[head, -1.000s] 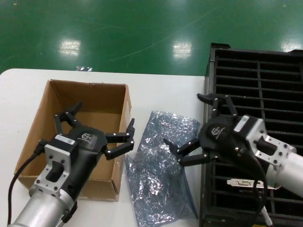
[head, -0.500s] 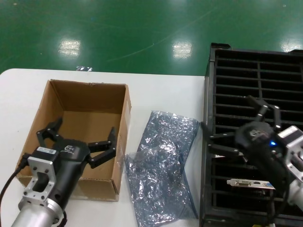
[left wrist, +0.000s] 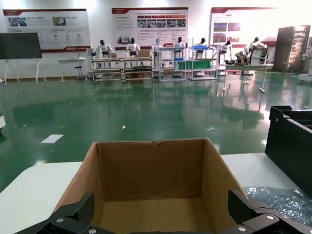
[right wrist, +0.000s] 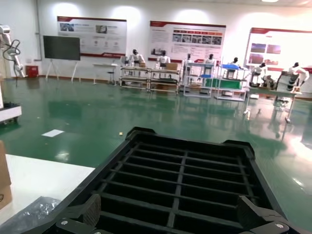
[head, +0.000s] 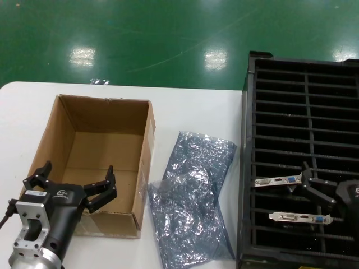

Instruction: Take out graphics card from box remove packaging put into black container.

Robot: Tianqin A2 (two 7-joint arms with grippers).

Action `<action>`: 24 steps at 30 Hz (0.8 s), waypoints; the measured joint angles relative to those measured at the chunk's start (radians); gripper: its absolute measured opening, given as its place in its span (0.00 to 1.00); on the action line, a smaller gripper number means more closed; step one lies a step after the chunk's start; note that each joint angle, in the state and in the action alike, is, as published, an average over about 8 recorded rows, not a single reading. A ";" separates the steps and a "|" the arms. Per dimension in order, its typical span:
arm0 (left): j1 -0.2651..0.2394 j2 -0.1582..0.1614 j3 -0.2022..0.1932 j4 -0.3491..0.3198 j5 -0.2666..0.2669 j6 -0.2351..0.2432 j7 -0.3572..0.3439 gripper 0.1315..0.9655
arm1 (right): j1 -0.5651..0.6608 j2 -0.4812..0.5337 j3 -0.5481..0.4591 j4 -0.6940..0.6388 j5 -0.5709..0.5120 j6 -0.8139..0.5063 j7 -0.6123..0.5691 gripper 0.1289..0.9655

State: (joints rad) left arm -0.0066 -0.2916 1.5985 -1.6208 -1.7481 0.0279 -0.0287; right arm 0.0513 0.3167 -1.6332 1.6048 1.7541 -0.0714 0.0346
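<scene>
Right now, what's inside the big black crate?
Two graphics cards stand in slots of the black container; only their silver brackets show. The right gripper hides part of it.

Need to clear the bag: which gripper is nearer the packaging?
Left. The left gripper hovers over the box beside the packaging; the right gripper is over the black container.

Factory hall: green floor [left wrist: 146, 112], workstations [left wrist: 161, 61]

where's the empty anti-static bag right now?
In the head view the packaging lies crumpled on the white table, between the box on the robot's left and the black container on its right.
</scene>
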 joint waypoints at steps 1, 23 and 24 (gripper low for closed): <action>0.001 -0.001 0.000 0.002 -0.006 -0.003 0.003 1.00 | -0.006 -0.002 0.004 -0.001 0.005 0.008 -0.004 1.00; 0.002 -0.002 0.000 0.006 -0.014 -0.008 0.008 1.00 | -0.014 -0.005 0.009 -0.001 0.013 0.020 -0.009 1.00; 0.002 -0.002 0.000 0.006 -0.014 -0.008 0.008 1.00 | -0.014 -0.005 0.009 -0.001 0.013 0.020 -0.009 1.00</action>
State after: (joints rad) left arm -0.0048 -0.2939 1.5989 -1.6151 -1.7624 0.0203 -0.0208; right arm 0.0373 0.3121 -1.6241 1.6035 1.7667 -0.0518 0.0251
